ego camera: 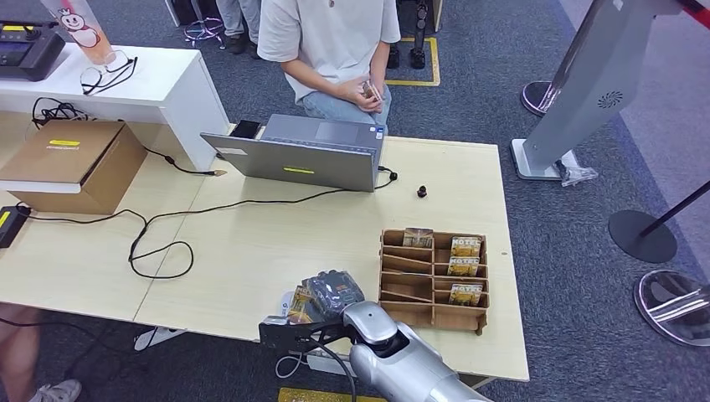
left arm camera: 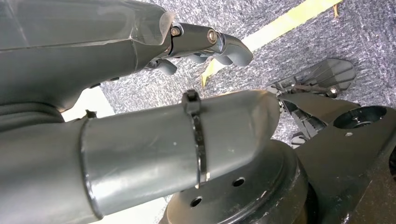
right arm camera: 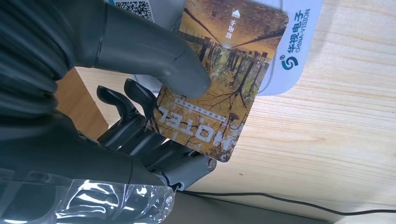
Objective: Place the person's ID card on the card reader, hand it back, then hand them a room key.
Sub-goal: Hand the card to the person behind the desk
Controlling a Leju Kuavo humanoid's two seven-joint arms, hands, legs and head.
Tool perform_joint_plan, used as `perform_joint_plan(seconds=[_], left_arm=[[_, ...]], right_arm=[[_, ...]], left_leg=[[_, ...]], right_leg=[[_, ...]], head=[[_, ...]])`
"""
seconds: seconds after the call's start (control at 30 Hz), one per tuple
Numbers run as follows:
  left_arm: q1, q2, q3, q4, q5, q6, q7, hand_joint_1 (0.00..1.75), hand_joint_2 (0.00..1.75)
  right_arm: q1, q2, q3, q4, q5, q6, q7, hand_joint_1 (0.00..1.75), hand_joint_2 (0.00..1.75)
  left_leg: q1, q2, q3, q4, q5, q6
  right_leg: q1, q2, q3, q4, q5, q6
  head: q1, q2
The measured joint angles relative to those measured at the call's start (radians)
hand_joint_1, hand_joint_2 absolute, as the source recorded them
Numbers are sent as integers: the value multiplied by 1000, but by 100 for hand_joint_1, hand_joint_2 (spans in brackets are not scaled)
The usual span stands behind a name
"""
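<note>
The right hand (right arm camera: 140,93) grips a room key (right arm camera: 219,79), a card printed with autumn trees and the word HOTEL. The thick thumb presses on the card's printed face and the darker fingers (right arm camera: 126,121) support it from underneath. The card lies nearly flat, just above a white card reader (right arm camera: 299,46) that carries blue lettering; one end of the card overlaps the reader, and its long axis runs from the hand out across the reader. In the head view this hand (ego camera: 331,293) sits near the front edge of the light wooden surface (ego camera: 251,243), just left of a wooden card rack (ego camera: 434,278) that holds more hotel cards in its compartments. A wide stretch of bare surface lies between the hand and a grey laptop (ego camera: 301,155) at the far edge, crossed on the left by a looping black cable (ego camera: 159,243). Behind the laptop sits a person (ego camera: 331,50), holding a small card in both hands. A cardboard box (ego camera: 75,163) stands at the far left. The left hand (left arm camera: 205,44) hangs over grey carpet with its fingers open, holding nothing.
</note>
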Motion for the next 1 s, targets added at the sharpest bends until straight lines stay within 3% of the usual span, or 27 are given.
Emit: perform_joint_plan(seconds=[0.23, 1.0], left_arm=[[0, -1, 0, -3, -8, -1, 2, 0, 0], [-2, 1, 0, -4, -18, 8, -6, 0, 0]], right_arm=[[0, 0, -1, 0, 9, 4, -11, 175, 175], [22, 0, -94, -56, -187, 109, -112, 175, 175]], left_leg=[[0, 0, 0, 0, 0, 0], [0, 0, 0, 0, 0, 0]], right_leg=[[0, 0, 0, 0, 0, 0], [0, 0, 0, 0, 0, 0]], head=[[0, 0], [0, 0]])
